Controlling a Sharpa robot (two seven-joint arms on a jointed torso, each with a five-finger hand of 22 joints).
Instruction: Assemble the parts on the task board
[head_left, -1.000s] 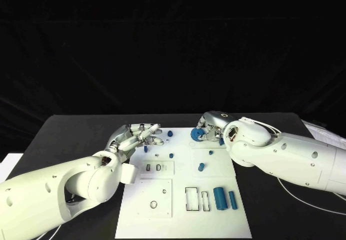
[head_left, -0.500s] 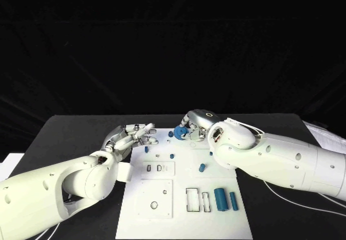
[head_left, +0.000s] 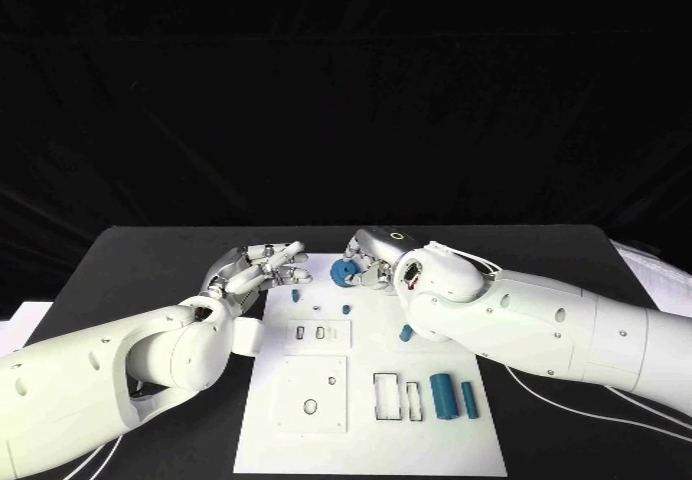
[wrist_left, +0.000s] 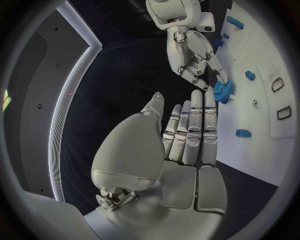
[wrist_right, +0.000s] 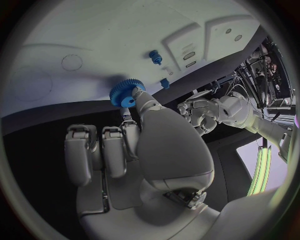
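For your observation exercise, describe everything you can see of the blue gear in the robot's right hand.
The blue gear is a small round toothed wheel with a raised hub at its centre; it looks like matte plastic. The right hand pinches it in its fingertips, over the far end of the white task board. The open left hand is nearby, not touching it.

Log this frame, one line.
right hand: holds small blue toothed gear | left hand: open, empty | white task board: gear at far edge

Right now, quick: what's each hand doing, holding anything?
Left hand: open, fingers stretched out, holding nothing.
Right hand: pinching the blue gear at the task board's far end.
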